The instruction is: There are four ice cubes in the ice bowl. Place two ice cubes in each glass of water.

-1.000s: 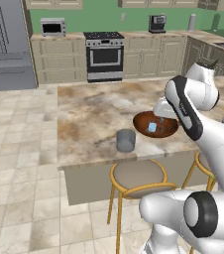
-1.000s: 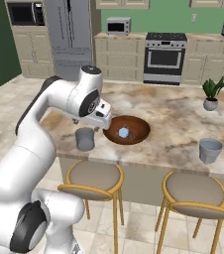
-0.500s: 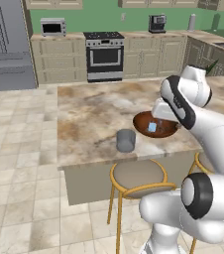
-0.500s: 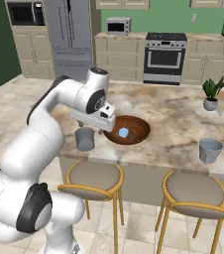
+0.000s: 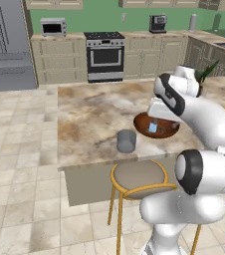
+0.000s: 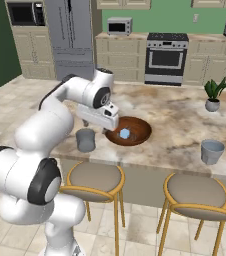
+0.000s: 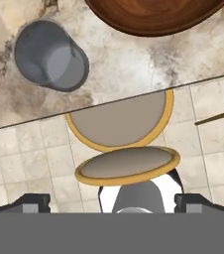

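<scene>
White-armed and empty, the claw [image 6: 110, 126] hangs with its jaws spread wide, released, at the 9 o'clock rim of the ice bowl [image 6: 139, 131] in the right base view; nothing sits between its fingertips [image 7: 34, 202]. Reddish-brown wood forms the bowl, which rests mid-desk [image 6: 175, 120]. Inside it a pale blue patch marks the ice cubes [image 6: 124, 133]; individual cubes cannot be separated, so their count is uncertain. Two glasses are counted: the near glass [image 6: 85, 140] at the bowl's 9 o'clock, just beside the claw, and the far glass [image 6: 212, 151] at the bowl's 3 o'clock, well apart. No ice is discernible in either glass. Judged progress: no cube visibly delivered; all transfers appear to remain. Two stools [image 6: 94, 179] stand below; one potted plant [image 6: 213, 97] stands at 1 o'clock.
</scene>
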